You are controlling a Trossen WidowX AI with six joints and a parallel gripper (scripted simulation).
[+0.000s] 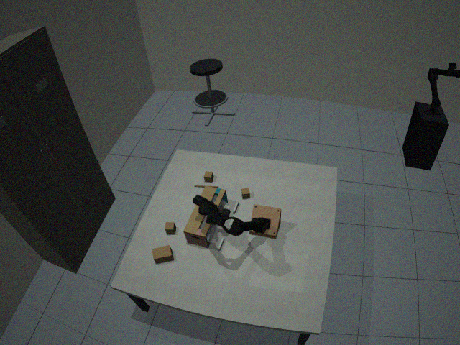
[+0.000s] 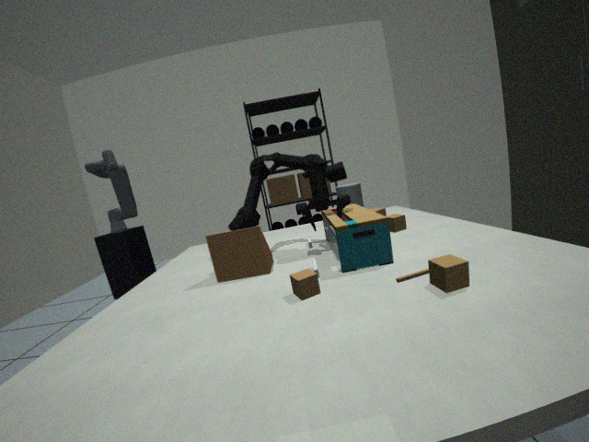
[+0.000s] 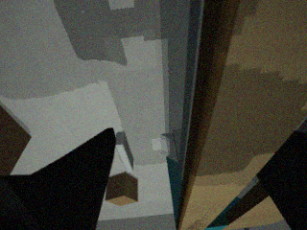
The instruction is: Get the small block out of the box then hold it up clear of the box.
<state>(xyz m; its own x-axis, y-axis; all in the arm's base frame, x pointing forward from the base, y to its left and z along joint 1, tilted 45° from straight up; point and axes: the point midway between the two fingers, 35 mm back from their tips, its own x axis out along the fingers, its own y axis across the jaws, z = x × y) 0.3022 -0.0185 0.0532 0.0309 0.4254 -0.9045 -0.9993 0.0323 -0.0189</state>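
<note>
Overhead, the box [image 1: 195, 223] stood near the table's [image 1: 290, 297] centre, tan-topped with a teal end wall [image 2: 363, 247]. The small block on its shelf could not be made out in any view; a pinkish speck at the box's near corner was too small to identify. The gripper [image 2: 323, 209] hung over the box's top edge with its dark fingers spread wide and nothing between them, one either side of the box's long edge in the wrist view. The arm's base plate [image 1: 275, 212] lay at three o'clock from the box. Loose tan cubes sat at twelve [image 1: 208, 176], one [image 1: 245, 192], nine [image 1: 169, 227] and eight o'clock [image 1: 162, 254]. Broad bare table surface lay toward five and six o'clock, with all items well inside the edges.
</note>
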